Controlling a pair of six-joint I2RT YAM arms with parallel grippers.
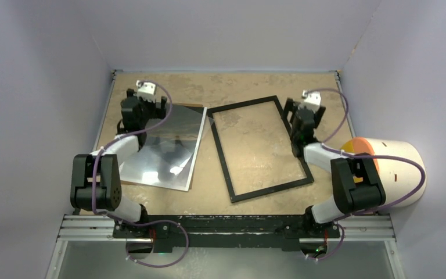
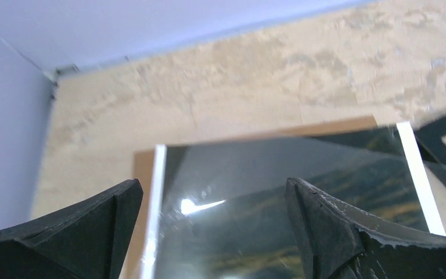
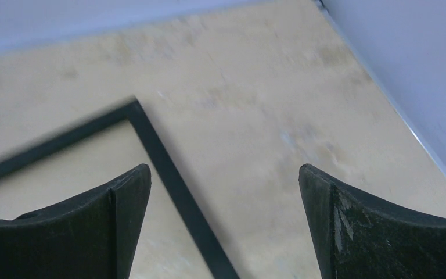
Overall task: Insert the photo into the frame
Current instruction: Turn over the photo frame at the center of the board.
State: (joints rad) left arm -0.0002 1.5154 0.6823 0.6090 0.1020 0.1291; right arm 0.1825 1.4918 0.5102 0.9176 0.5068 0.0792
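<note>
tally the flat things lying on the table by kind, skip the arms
glossy grey-green landscape photo: 1
black narrow-rimmed rectangular picture frame: 1
flat plain brown backing board, mostly hidden under the photo: 1
clear transparent sheet, lying over the photo: 1
total: 4

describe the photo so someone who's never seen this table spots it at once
On the left half of the tan table, just left of the black rectangular frame, lies the photo: a thin glossy grey-green sheet with a white border, atop a flat brown backing board. Only it shines with glare; the frame is a bare black outline.
</note>
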